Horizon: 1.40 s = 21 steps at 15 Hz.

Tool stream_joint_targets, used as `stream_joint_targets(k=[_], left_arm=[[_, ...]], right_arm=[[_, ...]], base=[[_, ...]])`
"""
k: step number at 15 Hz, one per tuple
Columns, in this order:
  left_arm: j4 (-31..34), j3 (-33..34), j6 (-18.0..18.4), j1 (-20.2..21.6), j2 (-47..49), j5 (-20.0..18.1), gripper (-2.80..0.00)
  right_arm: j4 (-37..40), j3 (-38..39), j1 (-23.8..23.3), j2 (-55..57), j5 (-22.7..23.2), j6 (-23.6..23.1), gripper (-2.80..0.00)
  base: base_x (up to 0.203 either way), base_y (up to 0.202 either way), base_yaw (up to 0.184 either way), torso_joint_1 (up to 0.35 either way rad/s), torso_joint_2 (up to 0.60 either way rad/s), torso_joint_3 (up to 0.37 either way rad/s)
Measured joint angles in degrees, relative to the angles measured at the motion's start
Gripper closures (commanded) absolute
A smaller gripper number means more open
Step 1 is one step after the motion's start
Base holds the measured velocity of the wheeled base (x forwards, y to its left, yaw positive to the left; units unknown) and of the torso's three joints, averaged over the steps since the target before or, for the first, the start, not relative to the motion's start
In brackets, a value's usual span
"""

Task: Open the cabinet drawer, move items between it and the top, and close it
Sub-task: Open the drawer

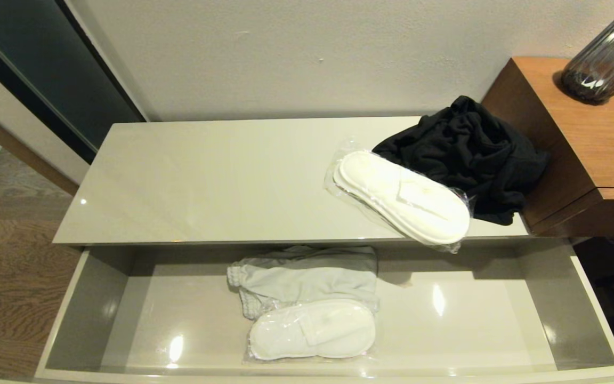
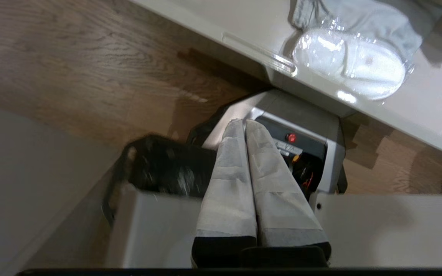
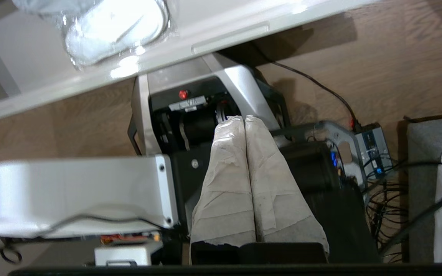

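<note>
The cabinet drawer [image 1: 592,298] stands pulled out below the glossy beige top [image 1: 205,181]. Inside it lie a light grey garment [image 1: 307,274] and, in front of that, a wrapped pair of white slippers [image 1: 312,330]. On the top's right end rest a second wrapped slipper pair [image 1: 403,197] and a black garment [image 1: 472,144]. Neither arm shows in the head view. My left gripper [image 2: 245,122] is shut and empty, pointing down over the robot's base in front of the drawer front [image 2: 244,57]. My right gripper [image 3: 244,119] is likewise shut and empty above the base, near the drawer's handle notch [image 3: 230,36].
A taller brown wooden unit [image 1: 589,144] with a dark ribbed glass vase [image 1: 605,58] adjoins the top on the right. A wall runs behind the cabinet. Wood floor [image 1: 3,277] lies to the left. Cables and a small box [image 3: 374,149] sit on the floor by the base.
</note>
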Motion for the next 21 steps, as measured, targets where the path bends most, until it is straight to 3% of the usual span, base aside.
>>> stream_joint_targets(k=[1,4,6,8,10,12,14,15,17,19,21], left_arm=[[1.2,-0.3,1.0,1.5,-0.9,-1.1,0.0],[-3.5,0.1,2.6,3.5,-1.3,-4.1,0.0],[-9.4,1.8,3.4,5.1,0.4,-6.9,0.0],[-16.1,2.8,4.0,5.2,0.9,-6.2,0.0],[-13.1,0.8,5.5,3.1,0.4,-6.4,0.0],[-5.0,-1.5,6.5,-1.2,-1.1,-6.7,0.0],[-3.1,-2.2,6.5,-2.6,-2.0,-6.5,0.0],[-2.7,-2.3,6.5,-2.8,-2.3,-5.5,0.0],[-1.7,-2.8,6.2,-3.4,-2.6,0.3,0.0],[-1.6,-3.1,5.9,-3.6,-2.7,1.7,0.0],[0.3,-3.7,4.4,-6.8,-3.2,2.9,0.0]], right_arm=[[0.0,0.2,-0.1,-1.0,0.1,-0.5,0.0],[-4.0,0.5,-0.3,0.1,1.9,-1.3,0.0],[-8.3,1.5,-0.3,2.9,5.0,-1.2,0.0],[-10.9,4.2,-0.3,4.3,6.6,-1.2,0.0],[-11.2,5.9,-0.2,4.7,7.5,-1.4,0.0],[-12.0,7.2,-0.2,4.9,7.9,-1.5,0.0],[-12.1,7.7,-0.2,4.9,7.9,-1.5,0.0],[-12.5,8.2,-0.2,5.0,8.0,-1.6,0.0],[-12.9,8.9,-0.1,5.1,8.1,-1.6,0.0],[-12.9,9.0,-0.1,5.1,8.4,-1.9,0.0],[-13.0,9.0,-0.1,5.1,9.1,-2.4,0.0]], base=[[0.0,0.0,0.0,0.0,0.0,0.0],[0.0,0.0,0.0,0.0,0.0,0.0],[0.0,0.0,0.0,0.0,0.0,0.0],[0.0,0.0,0.0,0.0,0.0,0.0],[0.0,0.0,0.0,0.0,0.0,0.0],[0.0,0.0,0.0,0.0,0.0,0.0],[0.0,0.0,0.0,0.0,0.0,0.0],[0.0,0.0,0.0,0.0,0.0,0.0],[0.0,0.0,0.0,0.0,0.0,0.0],[0.0,0.0,0.0,0.0,0.0,0.0],[0.0,0.0,0.0,0.0,0.0,0.0]])
